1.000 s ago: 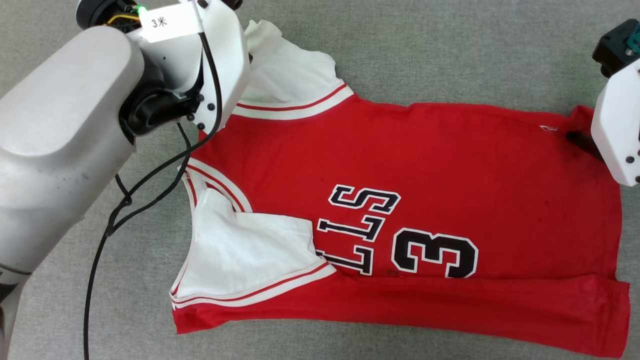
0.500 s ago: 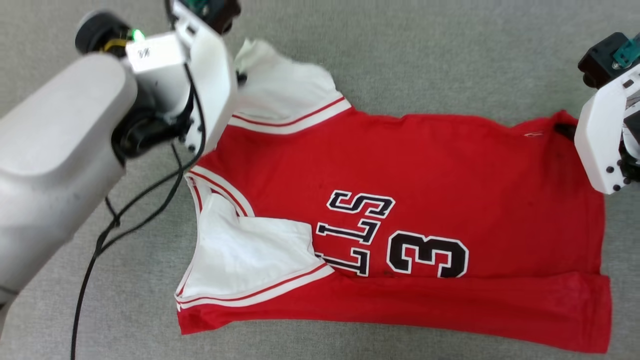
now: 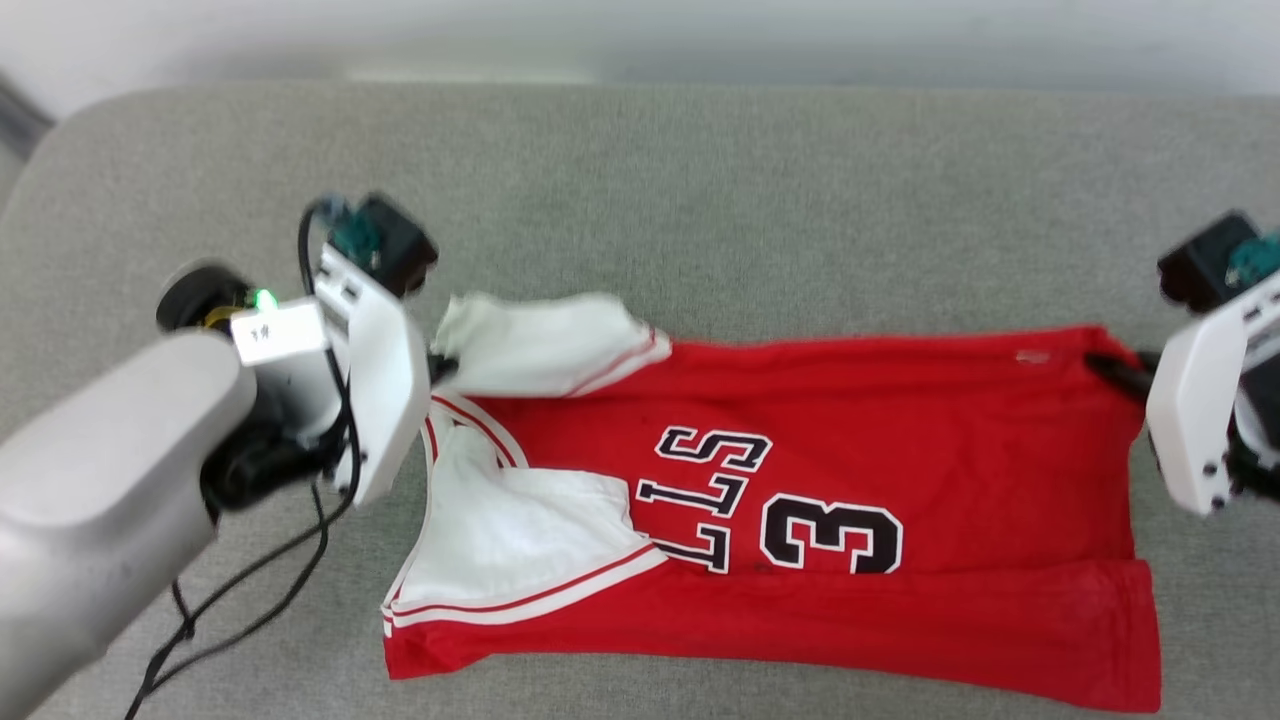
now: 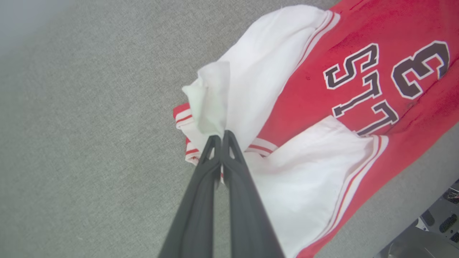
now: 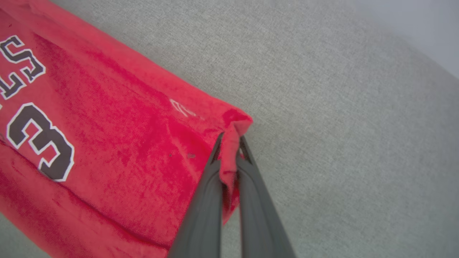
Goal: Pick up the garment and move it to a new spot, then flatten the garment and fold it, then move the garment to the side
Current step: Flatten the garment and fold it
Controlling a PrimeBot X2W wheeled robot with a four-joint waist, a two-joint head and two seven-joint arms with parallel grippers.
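Grey surface [image 3: 700,200]; left end effector [image 4: 219,137] and right end effector [image 5: 231,139], clamping the garment [image 3: 900,420], have raised it.

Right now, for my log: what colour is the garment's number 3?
The garment's number 3 is black, edged white; clearest in the head view.

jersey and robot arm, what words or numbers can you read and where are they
"3": black, white-edged, on the garment front.
"LLS": black letters beside it; anything further is hidden by the folded white sleeve.
small white mark near the hem: too small to read.
white tag on the left arm: blurred, unreadable.
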